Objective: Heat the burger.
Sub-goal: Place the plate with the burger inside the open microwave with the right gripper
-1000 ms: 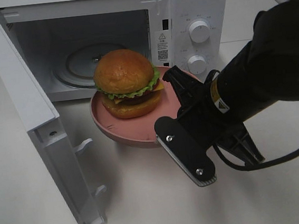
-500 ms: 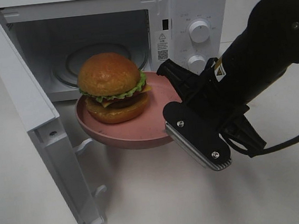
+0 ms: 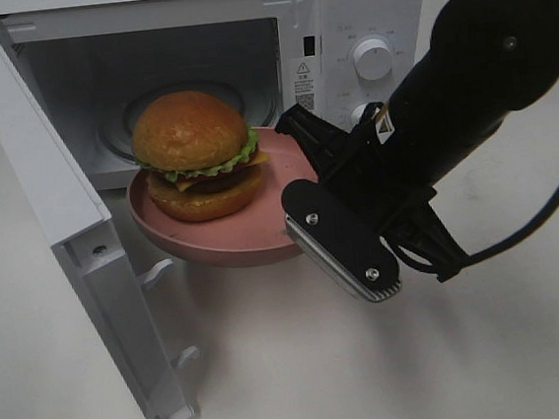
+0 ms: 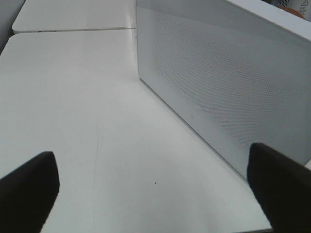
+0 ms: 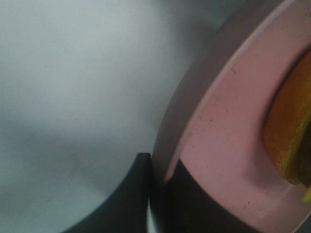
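The burger [image 3: 195, 153], with a domed brown bun and green lettuce, sits on a round pink dish [image 3: 226, 246] held in the air just in front of the open microwave's cavity [image 3: 148, 74]. My right gripper [image 3: 302, 189] is shut on the dish's right rim, one finger above and one below. In the right wrist view the gripper [image 5: 158, 190] pinches the pink dish [image 5: 218, 136], and the burger's [image 5: 289, 131] edge shows beside it. My left gripper [image 4: 155, 189] is open over bare table beside the microwave's open door, with nothing between its fingers.
The microwave door [image 3: 62, 211] stands swung out on the left, close to the dish. A glass turntable [image 3: 119, 136] lies inside the cavity. The control panel with two knobs [image 3: 372, 59] is right of the opening. White tabletop [image 3: 295, 366] lies in front.
My right gripper has carried the dish and burger left and up toward the microwave opening. The left gripper stays open.
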`<state>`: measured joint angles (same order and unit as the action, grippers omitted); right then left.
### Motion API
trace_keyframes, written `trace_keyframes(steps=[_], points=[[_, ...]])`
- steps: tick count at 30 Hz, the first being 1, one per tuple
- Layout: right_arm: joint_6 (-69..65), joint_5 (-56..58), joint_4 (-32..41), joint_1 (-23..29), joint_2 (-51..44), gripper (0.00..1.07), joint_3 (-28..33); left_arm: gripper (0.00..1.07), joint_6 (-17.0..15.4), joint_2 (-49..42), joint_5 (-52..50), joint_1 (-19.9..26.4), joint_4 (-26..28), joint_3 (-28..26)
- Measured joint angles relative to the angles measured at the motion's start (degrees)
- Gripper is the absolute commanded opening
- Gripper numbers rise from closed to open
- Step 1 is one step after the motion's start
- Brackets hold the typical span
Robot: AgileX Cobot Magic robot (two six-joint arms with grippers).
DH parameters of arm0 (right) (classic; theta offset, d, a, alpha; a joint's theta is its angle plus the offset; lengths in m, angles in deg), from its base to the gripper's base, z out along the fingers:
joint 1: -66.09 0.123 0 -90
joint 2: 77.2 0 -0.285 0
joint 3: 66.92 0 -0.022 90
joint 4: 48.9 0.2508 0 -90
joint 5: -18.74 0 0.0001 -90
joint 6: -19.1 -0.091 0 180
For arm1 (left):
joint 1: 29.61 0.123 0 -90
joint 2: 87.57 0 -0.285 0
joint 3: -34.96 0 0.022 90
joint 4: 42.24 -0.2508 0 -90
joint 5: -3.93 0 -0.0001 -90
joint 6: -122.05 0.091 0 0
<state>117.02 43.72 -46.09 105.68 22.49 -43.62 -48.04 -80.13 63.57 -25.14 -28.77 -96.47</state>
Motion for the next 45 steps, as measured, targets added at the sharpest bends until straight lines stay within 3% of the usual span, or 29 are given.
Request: trace_keyframes(steps=[11,45], points=[[-2.3,0.1,-0.1,0.0,6.6,0.0,-7.6,1.0,0.0,0.0,0.0,0.0,0.0,0.0],[-13.6,5.3,-9.7,0.0,25.8,0.0,-35.1,1.0,0.0,0.0,0.0,0.0,0.0,0.0]])
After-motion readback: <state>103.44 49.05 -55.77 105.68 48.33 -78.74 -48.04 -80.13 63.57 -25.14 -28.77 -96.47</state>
